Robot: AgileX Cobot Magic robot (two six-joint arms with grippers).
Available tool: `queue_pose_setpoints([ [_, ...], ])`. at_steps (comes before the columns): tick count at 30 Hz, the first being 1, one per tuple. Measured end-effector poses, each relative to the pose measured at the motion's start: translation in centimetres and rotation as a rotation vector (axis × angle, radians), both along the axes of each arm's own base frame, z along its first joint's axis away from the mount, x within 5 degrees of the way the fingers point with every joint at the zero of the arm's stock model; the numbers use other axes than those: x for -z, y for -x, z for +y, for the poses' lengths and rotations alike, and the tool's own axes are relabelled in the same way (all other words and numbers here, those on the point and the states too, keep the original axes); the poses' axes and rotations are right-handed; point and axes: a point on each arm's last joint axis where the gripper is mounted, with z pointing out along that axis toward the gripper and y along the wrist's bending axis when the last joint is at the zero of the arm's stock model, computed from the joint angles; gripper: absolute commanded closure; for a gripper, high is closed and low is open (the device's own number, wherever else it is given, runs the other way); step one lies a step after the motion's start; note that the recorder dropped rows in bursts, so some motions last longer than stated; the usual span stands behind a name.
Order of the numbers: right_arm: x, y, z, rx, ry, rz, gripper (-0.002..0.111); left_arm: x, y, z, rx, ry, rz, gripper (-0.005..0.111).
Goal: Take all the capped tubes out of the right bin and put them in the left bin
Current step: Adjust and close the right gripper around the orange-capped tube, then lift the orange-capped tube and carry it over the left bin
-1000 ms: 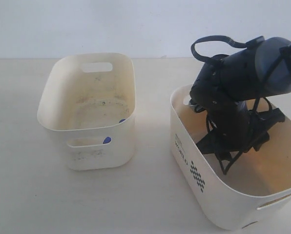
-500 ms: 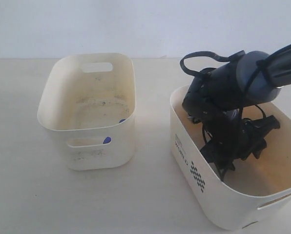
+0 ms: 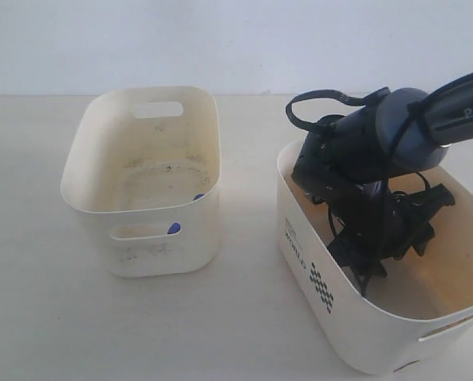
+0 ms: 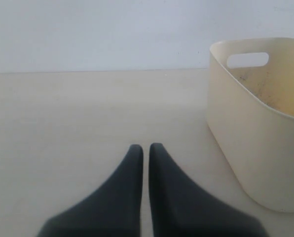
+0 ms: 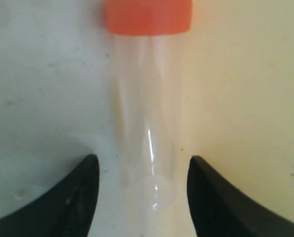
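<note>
The right bin (image 3: 355,321) is showing black lettering, "WORLD", above a dot pattern. The arm (image 3: 459,107) is bearing what looks like "PiPER". Only the right wrist view is revealing an orange-capped tube (image 5: 147,123) lying between the right gripper (image 5: 143,170)'s spread fingers. The left gripper (image 4: 146,150) is sitting closed near the left bin (image 4: 245,133).

The right arm (image 3: 377,147) has sunk, seemingly deeper, into the right bin (image 3: 355,333).
</note>
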Motion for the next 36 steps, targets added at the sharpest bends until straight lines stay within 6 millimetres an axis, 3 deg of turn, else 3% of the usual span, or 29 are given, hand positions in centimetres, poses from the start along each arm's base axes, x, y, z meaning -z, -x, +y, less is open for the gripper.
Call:
queue_pose_setpoints([
  [2,0.0,0.0,0.0,0.0,0.0,0.0,0.063,0.0,0.0,0.0,0.0,0.0,0.0,0.102],
  [8,0.4,0.0,-0.1,-0.016,0.016,0.01,0.107,0.0,0.0,0.0,0.0,0.0,0.0,0.102],
  [22,-0.1,0.1,-0.1,-0.017,-0.007,0.001,0.108,0.0,0.0,0.0,0.0,0.0,0.0,0.102],
  [36,-7.1,0.9,0.1,0.02,-0.2,-0.189,0.108,0.0,0.0,0.0,0.0,0.0,0.0,0.102],
])
